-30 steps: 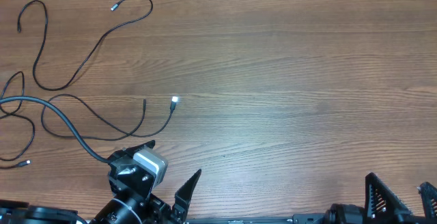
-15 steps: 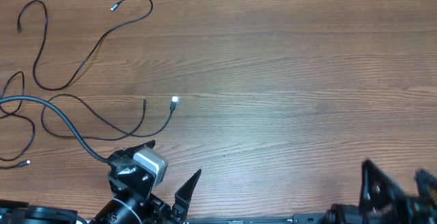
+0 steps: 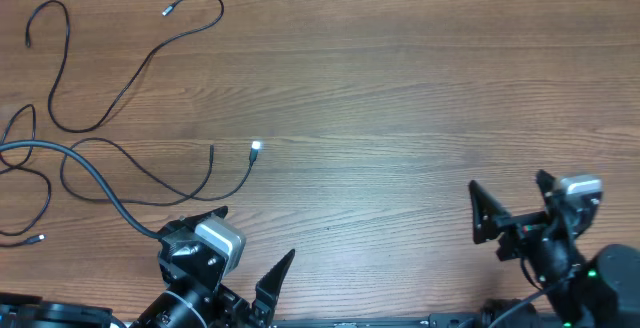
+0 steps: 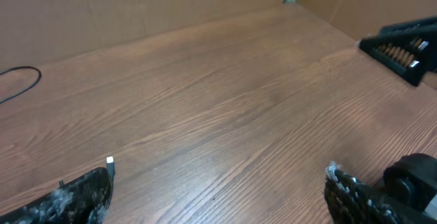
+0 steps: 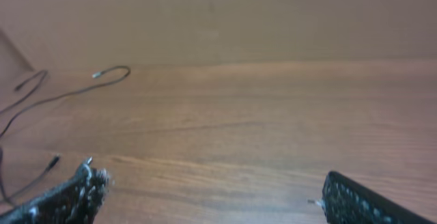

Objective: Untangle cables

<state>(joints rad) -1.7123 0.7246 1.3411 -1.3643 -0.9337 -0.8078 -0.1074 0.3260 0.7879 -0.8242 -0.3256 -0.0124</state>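
Grippers at the bottom edge both gape wide, empty: left gripper (image 3: 257, 232) lower left, right gripper (image 3: 507, 183) lower right. Cables (image 3: 212, 163) sprawl loosely left and upper left, nearest the left one, I'd say.

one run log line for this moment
stage: pre-grasp | left gripper: open, empty | right gripper: open, empty | cables: loose strands near left gripper, untouched

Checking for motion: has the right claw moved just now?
Yes. The right claw moved leftward and farther onto the table, toward the white plug tip.
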